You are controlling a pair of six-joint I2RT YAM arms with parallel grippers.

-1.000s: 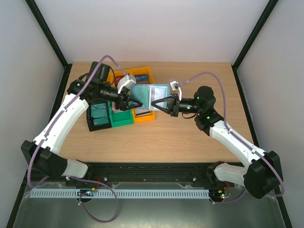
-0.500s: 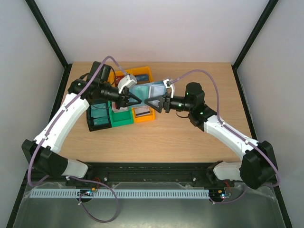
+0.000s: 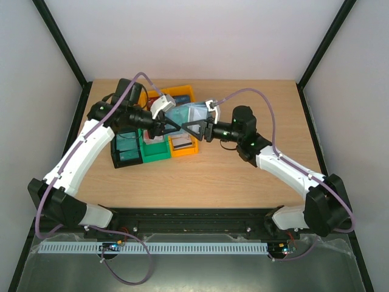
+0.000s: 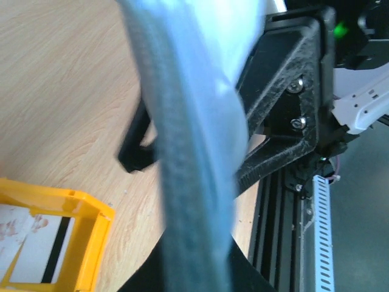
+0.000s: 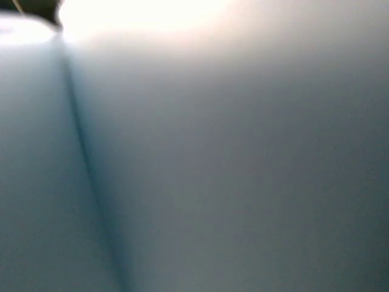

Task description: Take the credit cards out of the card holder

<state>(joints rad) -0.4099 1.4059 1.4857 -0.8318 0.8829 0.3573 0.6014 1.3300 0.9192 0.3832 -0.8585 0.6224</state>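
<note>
The teal-blue card holder (image 3: 184, 113) hangs above the bins, and my left gripper (image 3: 175, 126) is shut on its left part. In the left wrist view its blurred edge (image 4: 182, 140) runs up from between my jaws (image 4: 194, 271). My right gripper (image 3: 190, 129) stands open, its black fingers (image 4: 131, 157) on either side of the holder. The right wrist view is filled by the holder's pale blue-grey sleeve (image 5: 231, 170), with its own fingers hidden. A white-and-red credit card (image 4: 27, 243) lies in the orange bin (image 4: 91, 225). No card shows in the holder.
An orange bin (image 3: 193, 149), a green bin (image 3: 155, 153) and a black bin (image 3: 115, 159) sit together at the left of the table, under the grippers. A second orange bin (image 3: 182, 92) stands behind them. Bare wood (image 3: 243, 103) lies to the right.
My left gripper has shut on the card holder. My right gripper has let go of it, opened, and moved left toward the left gripper.
</note>
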